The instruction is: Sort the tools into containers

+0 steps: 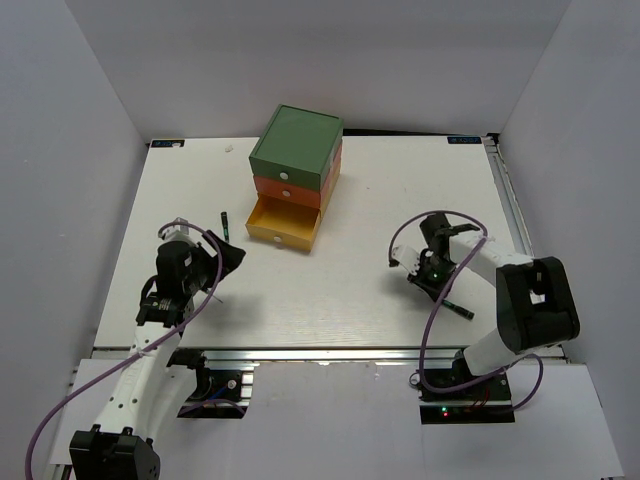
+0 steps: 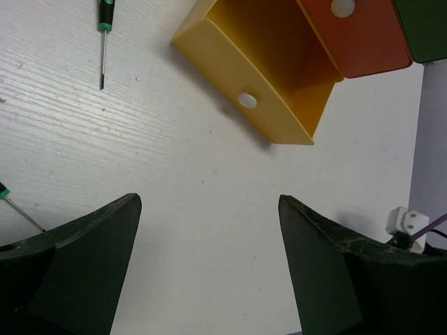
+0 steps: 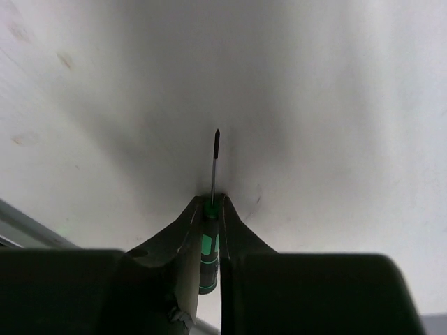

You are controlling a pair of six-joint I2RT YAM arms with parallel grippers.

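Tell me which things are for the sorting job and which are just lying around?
For the job:
green drawer
orange drawer
open yellow drawer
held thin screwdriver
loose thin screwdriver
second loose screwdriver

Just lying about:
small white scrap

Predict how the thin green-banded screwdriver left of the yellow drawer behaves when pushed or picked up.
This precision screwdriver looks slim, so likely light and stiff. Its handle looks round, so it would probably roll if nudged sideways. Lying flat on the table, it sits low, so jaws might slip off.
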